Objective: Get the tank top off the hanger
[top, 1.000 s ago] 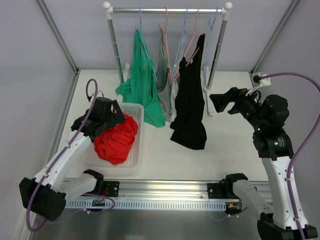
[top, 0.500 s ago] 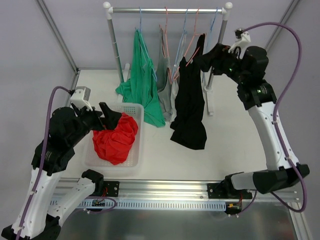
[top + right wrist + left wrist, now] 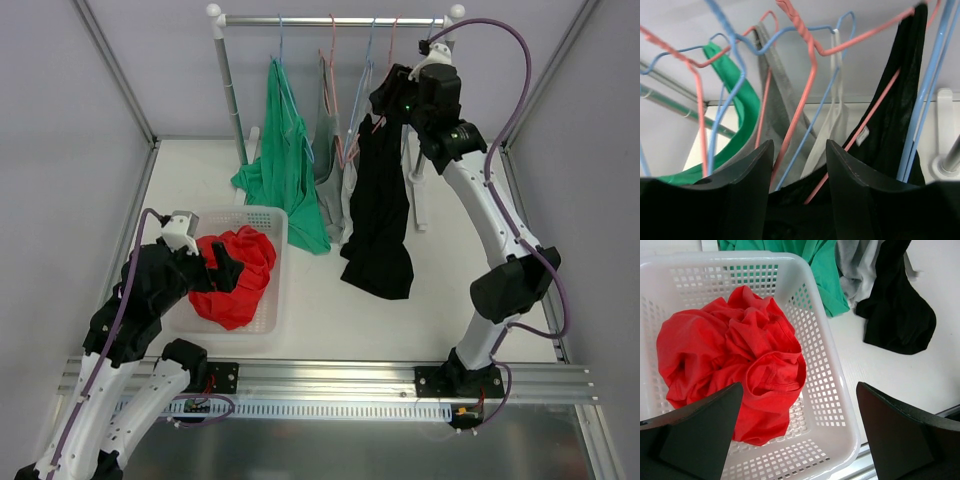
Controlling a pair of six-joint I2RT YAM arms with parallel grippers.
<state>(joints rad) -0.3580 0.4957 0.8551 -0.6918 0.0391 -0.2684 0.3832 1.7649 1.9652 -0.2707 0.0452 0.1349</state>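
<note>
A black tank top (image 3: 380, 210) hangs from a pink hanger (image 3: 383, 95) on the rail, third garment from the left. My right gripper (image 3: 383, 97) is up at its shoulder. In the right wrist view the jaws (image 3: 800, 145) stand partly apart, straddling the black neckline (image 3: 805, 185) and the pink hanger wire (image 3: 812, 75); I cannot tell if the pads touch the cloth. My left gripper (image 3: 222, 262) hovers wide open over the basket, nothing between its fingers (image 3: 799, 387).
A white basket (image 3: 275, 215) at the left holds a crumpled red garment (image 3: 235, 275). A green top (image 3: 290, 170) and a grey top (image 3: 325, 140) hang left of the black one. Blue hangers crowd the rail (image 3: 330, 19). The rack's right post (image 3: 430, 110) stands just behind my right arm.
My right arm moved from the table's right side to the rail and its jaws narrowed around the black top's shoulder. My left arm drew back from the basket, still open.
</note>
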